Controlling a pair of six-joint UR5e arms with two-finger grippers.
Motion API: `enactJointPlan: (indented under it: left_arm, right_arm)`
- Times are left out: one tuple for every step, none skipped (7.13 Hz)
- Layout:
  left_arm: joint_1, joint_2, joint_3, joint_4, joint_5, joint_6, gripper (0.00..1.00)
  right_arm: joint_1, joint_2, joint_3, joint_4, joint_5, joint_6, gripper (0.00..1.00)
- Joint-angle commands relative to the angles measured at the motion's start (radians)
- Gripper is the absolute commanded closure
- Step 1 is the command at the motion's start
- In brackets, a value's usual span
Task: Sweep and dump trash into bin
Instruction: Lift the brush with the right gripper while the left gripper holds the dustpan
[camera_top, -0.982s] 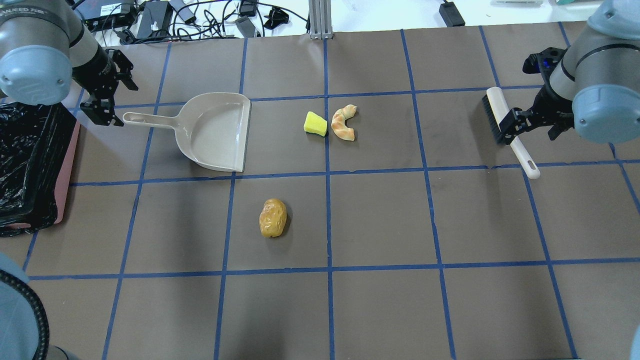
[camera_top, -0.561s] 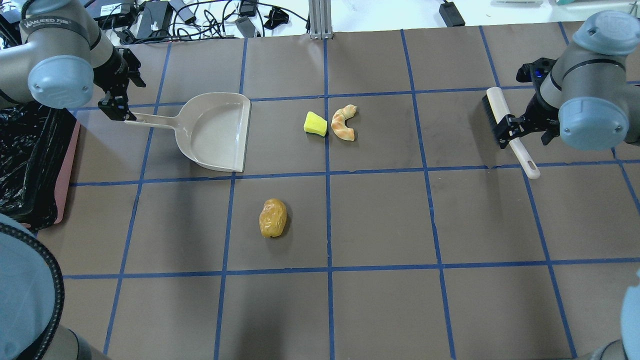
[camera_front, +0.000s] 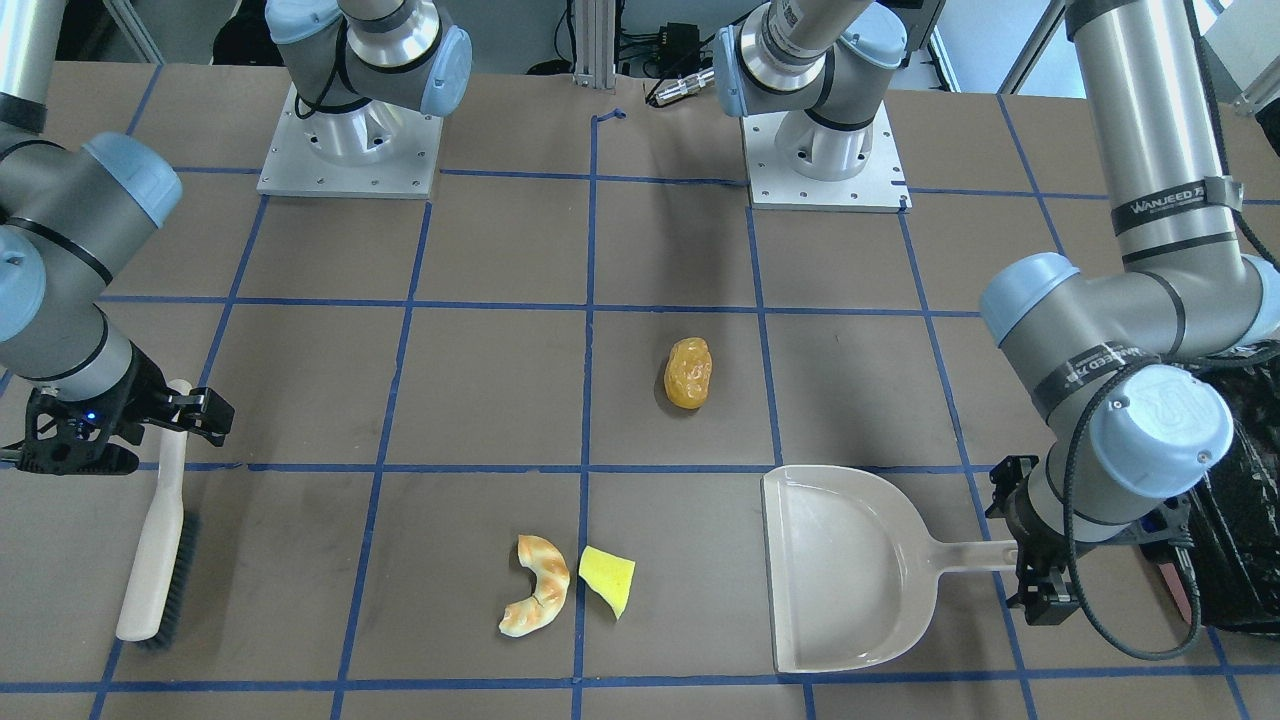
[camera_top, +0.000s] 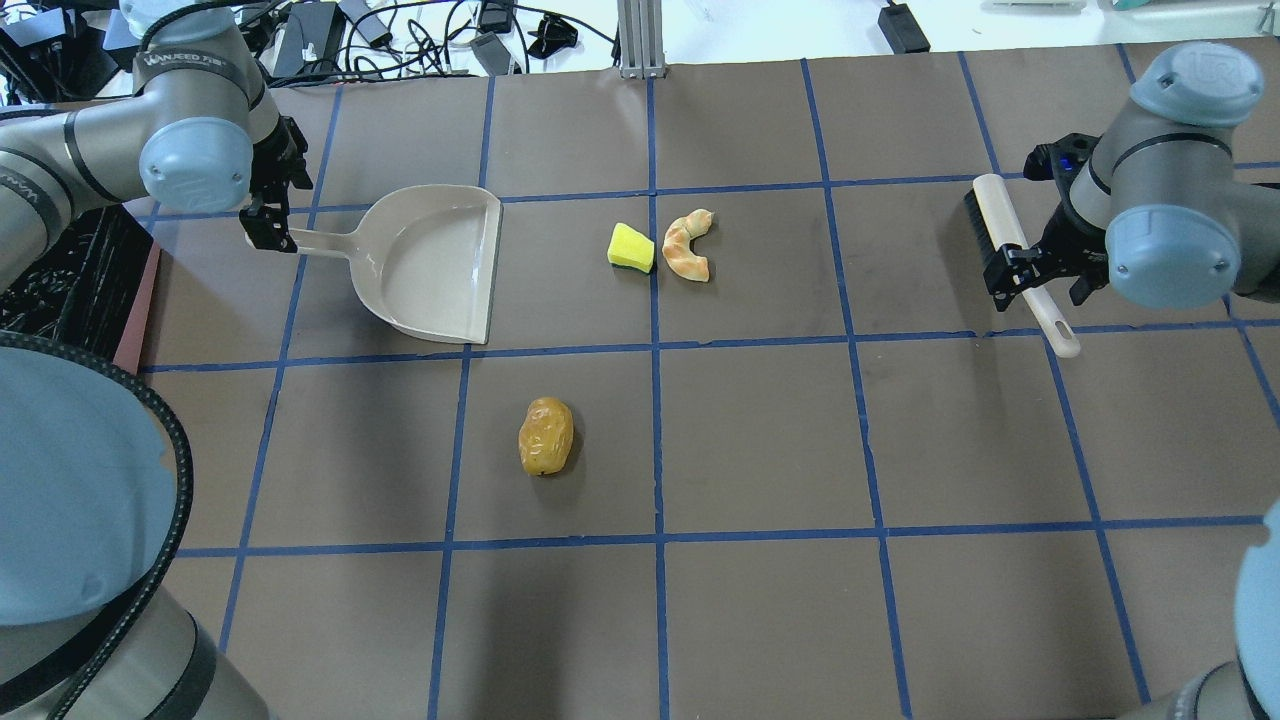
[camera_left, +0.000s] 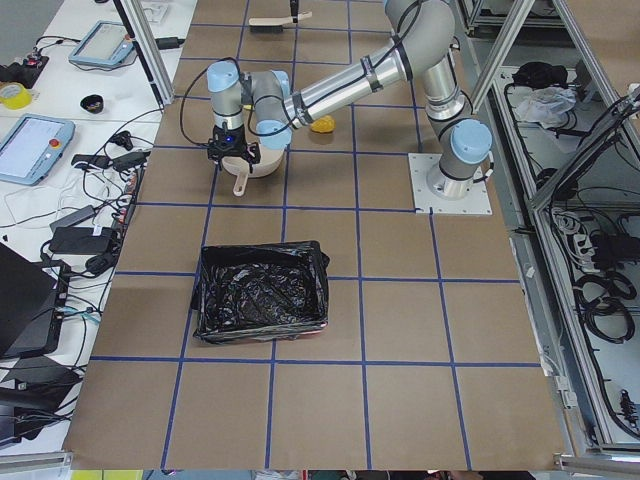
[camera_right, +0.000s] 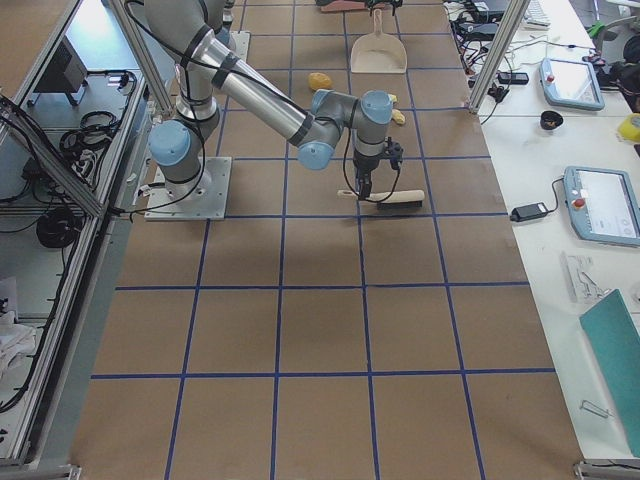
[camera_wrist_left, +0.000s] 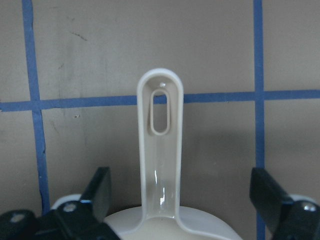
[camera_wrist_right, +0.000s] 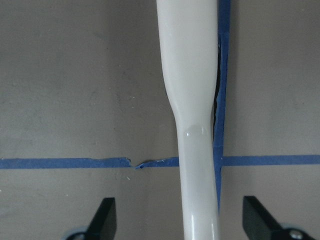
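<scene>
The trash lies on the brown table: an orange-yellow lump (camera_top: 546, 436) (camera_front: 689, 372), a tan croissant piece (camera_top: 686, 246) (camera_front: 535, 598) and a yellow sponge wedge (camera_top: 631, 247) (camera_front: 608, 579) close beside it. The pink bin (camera_top: 135, 320) with its black bag (camera_left: 262, 305) stands at the left edge. My left gripper (camera_top: 272, 222) (camera_wrist_left: 180, 187) is open, with its fingers on either side of the beige dustpan's (camera_top: 430, 262) handle. My right gripper (camera_top: 1040, 280) (camera_wrist_right: 180, 215) is open astride the white brush's (camera_top: 1010, 250) handle.
The dustpan's mouth faces the sponge and croissant across about one grid square. Blue tape lines mark the table in squares. Cables and power bricks (camera_top: 320, 40) lie beyond the far edge. The arm bases (camera_front: 350, 150) are at the robot side.
My left gripper has moved right, from beside the bin to over the dustpan handle's end. My right gripper has shifted a little along the brush handle. Both stay open; the trash has not moved.
</scene>
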Motion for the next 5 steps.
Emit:
enactJointPlan:
  left_arm:
    - [-0.017,-0.045,0.032,-0.05,0.055,-0.015,0.0]
    - [-0.023,-0.045,0.039,-0.054,0.055,-0.019,0.0]
    - [-0.027,-0.05,0.038,-0.06,0.055,-0.019,0.0]
    - [-0.032,-0.05,0.035,-0.093,0.056,-0.019,0.02]
    - [-0.032,-0.05,0.03,-0.095,0.056,-0.02,0.06]
  right_arm:
    - [0.0,0.016,0.001,-0.004,-0.036,0.0,0.12]
    - [0.0,0.019,0.001,-0.004,-0.071,0.005,0.12]
    - [0.0,0.027,0.004,0.003,-0.069,0.003,0.12]
    - [0.0,0.03,0.019,-0.004,-0.063,0.003,0.13]
    - [0.0,0.028,0.024,0.003,-0.063,-0.006,0.15]
